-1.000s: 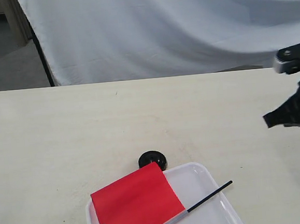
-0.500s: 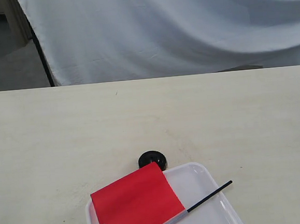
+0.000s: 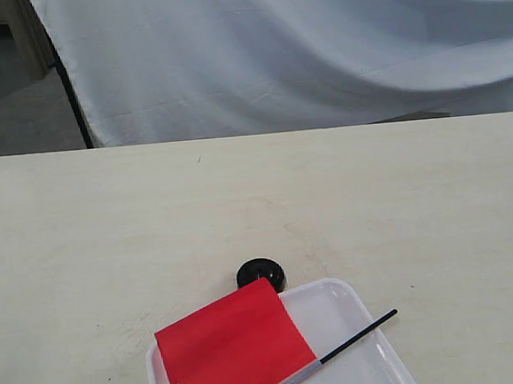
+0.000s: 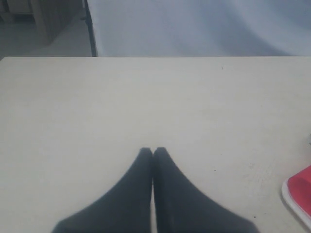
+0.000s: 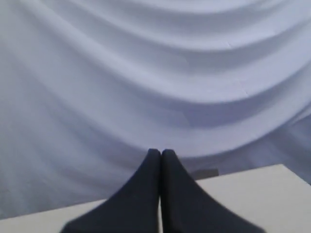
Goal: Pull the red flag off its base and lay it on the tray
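So the red flag [image 3: 233, 343] is off its base [image 3: 261, 272] and lying flat in the white tray [image 3: 328, 311] at the near edge of the table [image 3: 108, 230]. The cloth part covers most of the tray's left side, and the tray runs out of the picture at the bottom. The pole [image 3: 357, 336] angles up to the right, and its black end pokes out just past the tray's right rim.

The base is a little black disc sitting on the table right behind the tray's far rim. One corner of the flag comes up right next to it. Can't tell if the base actually touches the tray or is just beside it.

Neither arm shows in the exterior view, only the bare table with a big white cloth [image 3: 299, 55] hanging behind it.

In its wrist view, the left claw [image 4: 153, 151] has its two fingers pressed together with nothing between them. It's hanging over empty table, with a corner of the tray [image 4: 291, 199] and a sliver of red [image 4: 303, 182] at the edge of the shot.

The right claw [image 5: 161, 153] is also pressed together and empty, pointing mostly at the cloth with just a strip of table showing beneath it.
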Controlling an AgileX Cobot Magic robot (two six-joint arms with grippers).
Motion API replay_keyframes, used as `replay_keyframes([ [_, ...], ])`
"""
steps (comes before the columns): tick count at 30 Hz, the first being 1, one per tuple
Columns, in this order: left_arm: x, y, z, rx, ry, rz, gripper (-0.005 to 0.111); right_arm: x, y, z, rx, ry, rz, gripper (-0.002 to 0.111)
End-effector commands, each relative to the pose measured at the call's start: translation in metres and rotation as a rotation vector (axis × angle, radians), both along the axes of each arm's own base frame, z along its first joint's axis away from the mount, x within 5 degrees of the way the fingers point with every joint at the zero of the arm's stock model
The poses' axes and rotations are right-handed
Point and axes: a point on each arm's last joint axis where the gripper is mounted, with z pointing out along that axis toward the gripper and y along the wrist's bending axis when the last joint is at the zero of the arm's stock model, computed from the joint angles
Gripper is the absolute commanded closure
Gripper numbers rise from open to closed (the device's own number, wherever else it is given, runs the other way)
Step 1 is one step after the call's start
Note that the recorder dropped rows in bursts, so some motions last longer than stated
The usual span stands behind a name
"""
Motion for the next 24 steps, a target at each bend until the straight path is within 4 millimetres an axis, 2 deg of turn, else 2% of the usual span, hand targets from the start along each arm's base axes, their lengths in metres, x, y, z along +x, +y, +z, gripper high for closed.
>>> replay_keyframes([
  [1, 0.0, 0.0, 0.0, 0.001, -0.002, -0.005, 0.107, -0.033, 0.006, -0.004, -0.017, -0.162, 0.037, 0.109],
  [11, 0.0, 0.0, 0.0, 0.001, -0.002, -0.005, 0.107, -0.096, 0.007, 0.001, -0.063, -0.511, 0.104, 0.109],
  [18, 0.0, 0.0, 0.0, 0.001, -0.002, -0.005, 0.107, -0.096, 0.009, 0.0, -0.059, -0.497, 0.134, 0.109],
  [24, 0.0, 0.0, 0.0, 0.001, -0.002, -0.005, 0.107, -0.089, 0.021, -0.016, -0.031, -0.307, 0.275, 0.109],
])
